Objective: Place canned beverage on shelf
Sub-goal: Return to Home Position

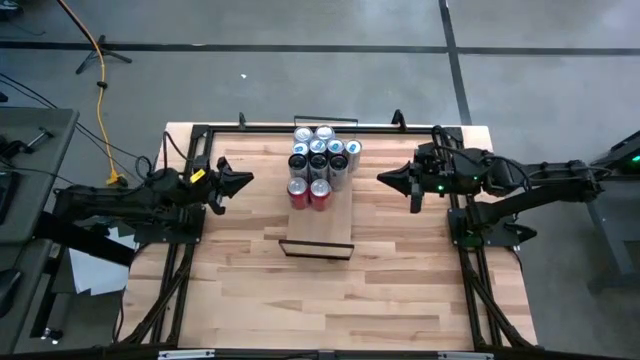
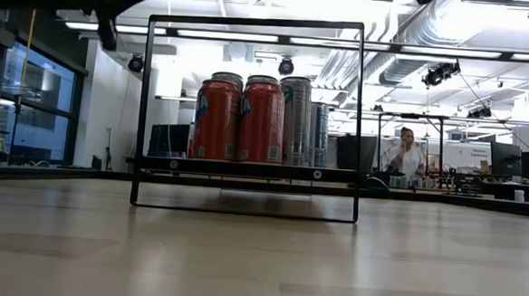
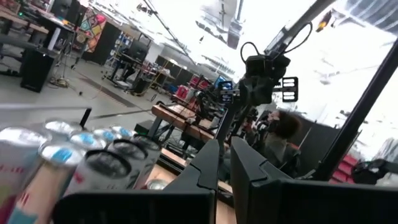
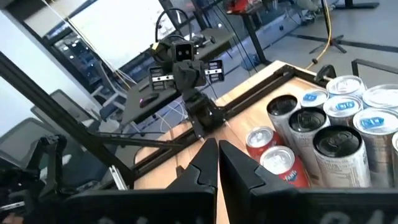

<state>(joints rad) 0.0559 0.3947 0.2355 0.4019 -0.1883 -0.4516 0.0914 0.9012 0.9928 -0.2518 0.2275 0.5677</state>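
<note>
Cylindrical aluminium cans (image 1: 320, 150) stand upright in a tight cluster on the shelf (image 1: 320, 228), a long, narrow plank of pale wood lying down the middle of the striped butcher-block tabletop (image 1: 400, 290). Two glossy red cans (image 1: 297, 192) form the front row, side by side and touching. Behind them come dark-topped cans (image 1: 338, 165), then silver ones with blue-marked tops (image 1: 324, 133) at the far end. The near half of the plank is bare and ends at a thin black metal frame (image 2: 253, 21), an upright rectangle through which the low view sees the red pair.

The left gripper (image 1: 249, 180) hangs over the table to the left of the cans and the right gripper (image 1: 381, 180) to their right. Both are clear of the shelf, with their tips pointing toward it. Each has its two dark, tapered fingers drawn together with only a slit between them.

Black rails run along both sides of the table. A yellow cable (image 1: 101, 90) trails across the grey floor beyond, and a person (image 2: 409, 157) shows far off in the room behind.
</note>
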